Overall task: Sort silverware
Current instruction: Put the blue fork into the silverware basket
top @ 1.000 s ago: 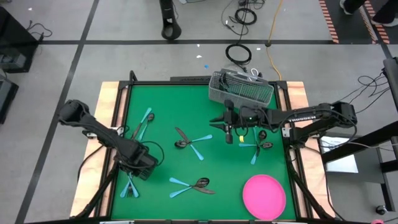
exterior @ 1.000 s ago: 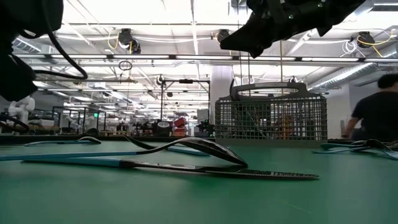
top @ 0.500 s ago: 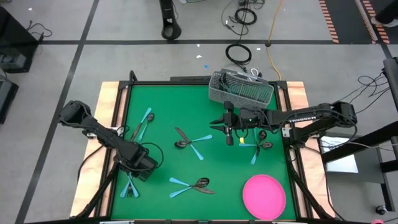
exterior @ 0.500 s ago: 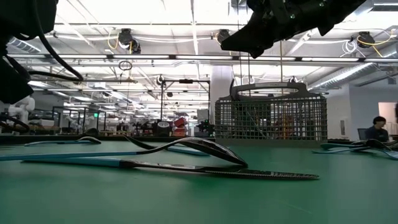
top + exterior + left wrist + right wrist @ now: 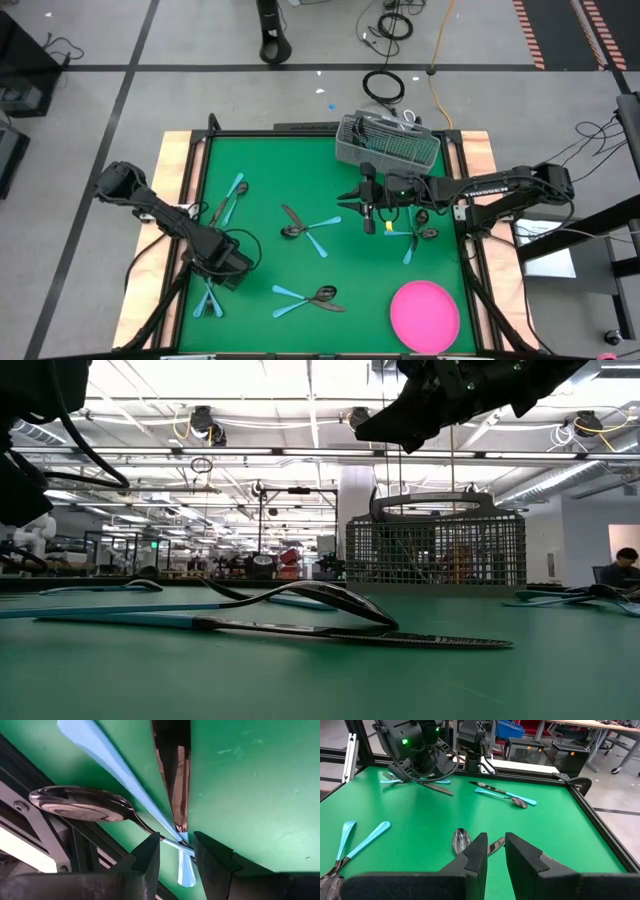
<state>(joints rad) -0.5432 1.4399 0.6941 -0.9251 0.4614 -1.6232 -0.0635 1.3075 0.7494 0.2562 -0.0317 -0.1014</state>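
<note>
The silverware, blue-handled with dark heads, lies in small heaps on the green table: far left (image 5: pixel 230 200), middle (image 5: pixel 305 228), near middle (image 5: pixel 310 295), right (image 5: pixel 415 232) and near left (image 5: pixel 208 298). My left gripper (image 5: pixel 213 280) is tipped steeply down over the near-left heap. It is open, and its fingers (image 5: pixel 150 857) stand on either side of the spot where a spoon's neck (image 5: pixel 150 827), a knife blade (image 5: pixel 172 770) and a blue handle (image 5: pixel 100 745) cross. My right gripper (image 5: pixel 352 197) hangs high over the table's middle, open by a narrow gap (image 5: pixel 496 837) with nothing in it.
A grey wire caddy (image 5: pixel 388 140) stands at the far edge, just beyond my right gripper. A pink plate (image 5: pixel 425 315) lies at the near right corner. The table's dark frame rail (image 5: pixel 45 840) runs close beside the near-left heap. A bare stretch of green lies near the table's front middle (image 5: pixel 350 330).
</note>
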